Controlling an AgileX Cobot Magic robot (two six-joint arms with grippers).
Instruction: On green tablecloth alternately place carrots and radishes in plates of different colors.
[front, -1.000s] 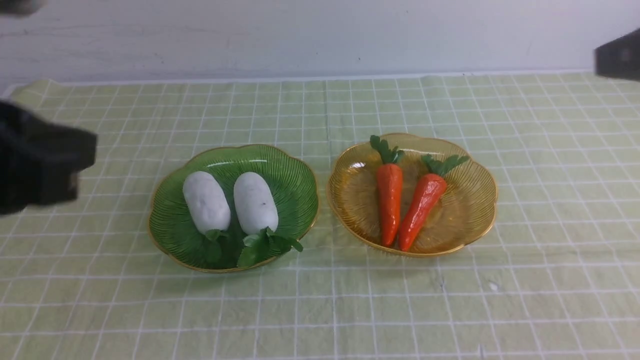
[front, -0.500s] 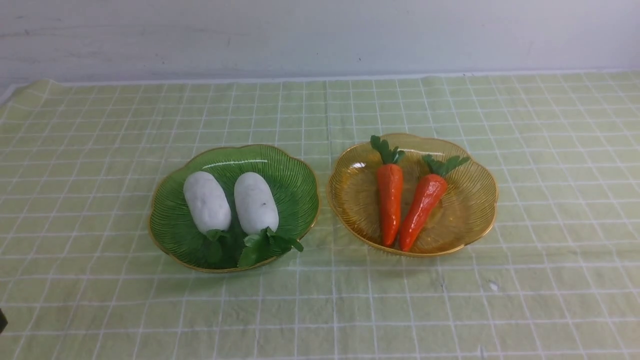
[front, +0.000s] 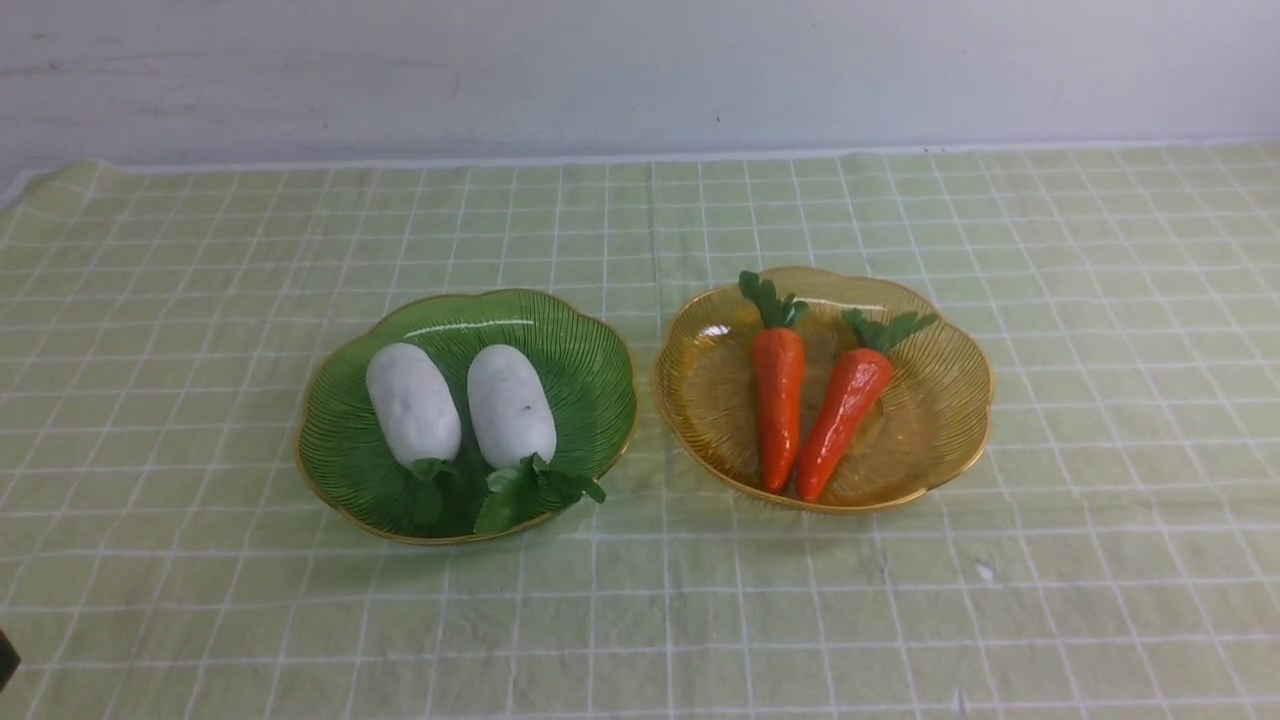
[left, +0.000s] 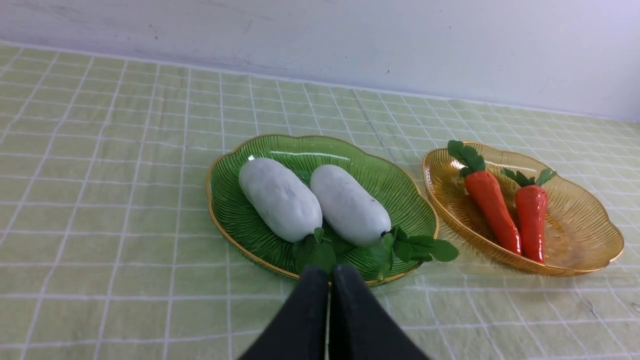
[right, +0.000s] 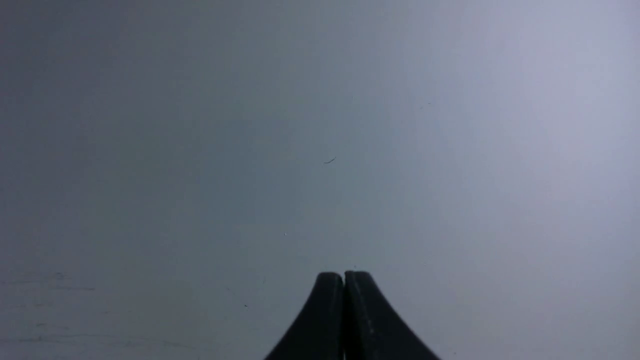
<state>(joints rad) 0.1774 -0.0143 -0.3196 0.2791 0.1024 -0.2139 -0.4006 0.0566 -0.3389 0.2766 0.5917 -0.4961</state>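
Two radishes (front: 412, 403) lie in the green plate (front: 592, 345) and two carrots (front: 779, 405) in the amber plate (front: 940, 400), side by side on the green tablecloth (front: 200, 300). The left claw (left: 330, 271) and right claw (right: 344, 276) are closed and empty.

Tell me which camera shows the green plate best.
Front view: the whole green plate shows, rim unobstructed. Left wrist view is closer, but the left gripper hides some rim. Right wrist view shows none of it.

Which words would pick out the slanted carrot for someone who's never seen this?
On the green tablecloth, find the amber plate, right of the green plate. Of the two inside, take the right carrot: it slants, tip angled toward its neighbour, while the left carrot lies straight.
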